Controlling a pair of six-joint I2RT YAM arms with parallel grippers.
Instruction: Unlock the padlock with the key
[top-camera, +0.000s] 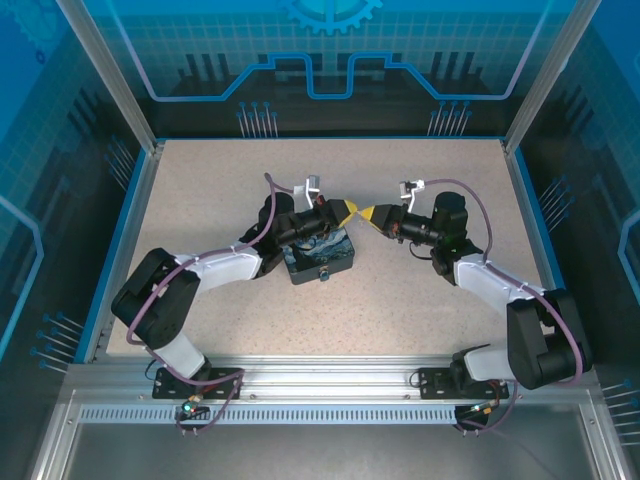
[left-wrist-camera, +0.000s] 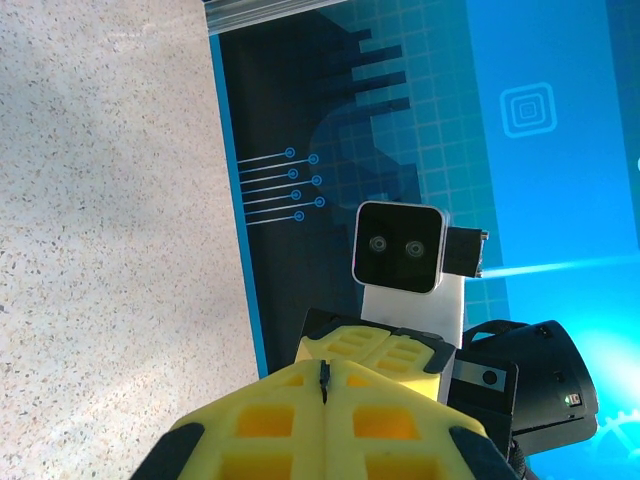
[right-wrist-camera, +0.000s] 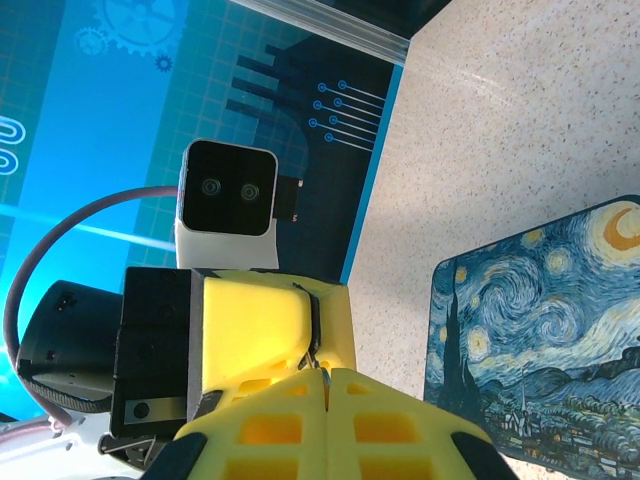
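Top view, frame centre: left gripper and right gripper meet tip to tip, both pinched shut, just upper right of the painted box. Left wrist view adds a dark sliver in the fingertip seam, lower centre. Key or padlock, cannot tell.

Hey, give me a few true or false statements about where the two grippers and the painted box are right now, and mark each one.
1. The left gripper and the right gripper are both shut. True.
2. The two grippers face each other, tips close together, above the table. True.
3. The painted box lies out in the open, far from both arms. False: it lies partly beneath the left arm.
4. The right gripper touches the painted box. False: it hangs apart from the box, up and off to one side of it.
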